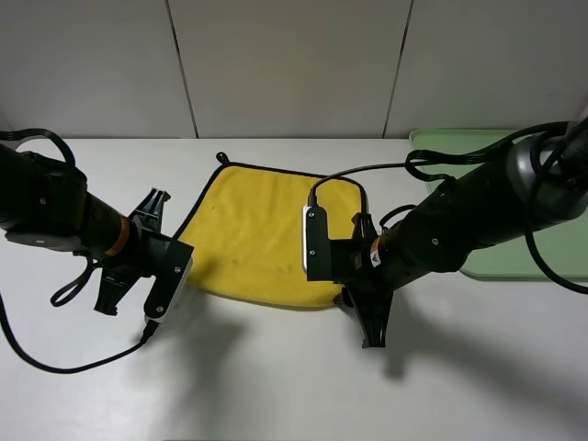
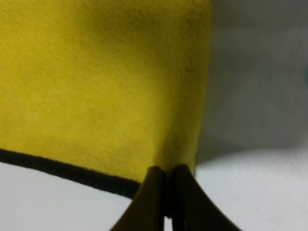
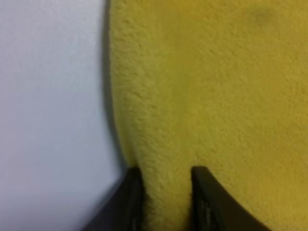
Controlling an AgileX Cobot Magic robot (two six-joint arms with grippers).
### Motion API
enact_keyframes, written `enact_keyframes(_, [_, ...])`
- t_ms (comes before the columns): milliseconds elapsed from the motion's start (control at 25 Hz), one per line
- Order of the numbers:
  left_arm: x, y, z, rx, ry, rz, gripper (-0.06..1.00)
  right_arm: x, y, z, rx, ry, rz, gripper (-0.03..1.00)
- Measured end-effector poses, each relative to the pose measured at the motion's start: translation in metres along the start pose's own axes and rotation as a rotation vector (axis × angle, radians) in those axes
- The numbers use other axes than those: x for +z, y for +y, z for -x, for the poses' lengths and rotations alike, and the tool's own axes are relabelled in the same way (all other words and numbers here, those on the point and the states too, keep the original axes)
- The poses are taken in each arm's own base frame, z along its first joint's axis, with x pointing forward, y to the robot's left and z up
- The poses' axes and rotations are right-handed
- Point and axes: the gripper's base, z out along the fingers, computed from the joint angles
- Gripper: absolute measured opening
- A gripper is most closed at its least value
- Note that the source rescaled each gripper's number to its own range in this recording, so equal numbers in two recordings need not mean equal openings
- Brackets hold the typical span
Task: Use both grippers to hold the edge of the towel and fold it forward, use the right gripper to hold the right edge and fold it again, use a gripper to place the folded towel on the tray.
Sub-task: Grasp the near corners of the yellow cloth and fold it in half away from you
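Left pincer (image 2: 168, 169) is squeezing shut on the near left corner of the square yellow fluffy towel (image 1: 262, 230), right by its thin black edge trim (image 2: 62, 169). Right pincer (image 3: 166, 171) is pinching a thick bunch of towel at the near right corner, jaws a little apart. Towel is lying spread on the white bench (image 1: 276, 395), left of the pale green plastic tray (image 1: 514, 266).

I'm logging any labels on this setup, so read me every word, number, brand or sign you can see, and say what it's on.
No text here can be read.
Orange-and-white sticker on the right arm: too small to read.
Towel and tray: no print shows.
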Motion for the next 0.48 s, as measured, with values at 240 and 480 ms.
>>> enact_keyframes(240, [0.0, 0.0, 0.0, 0.0, 0.0, 0.0, 0.0, 0.001, 0.001, -0.0009, 0.056, 0.004, 0.005, 0.0])
enact_keyframes(480, [-0.0005, -0.0001, -0.0009, -0.001, 0.01, -0.002, 0.0, 0.001, 0.0009, -0.001, 0.083, 0.005, 0.005, 0.0])
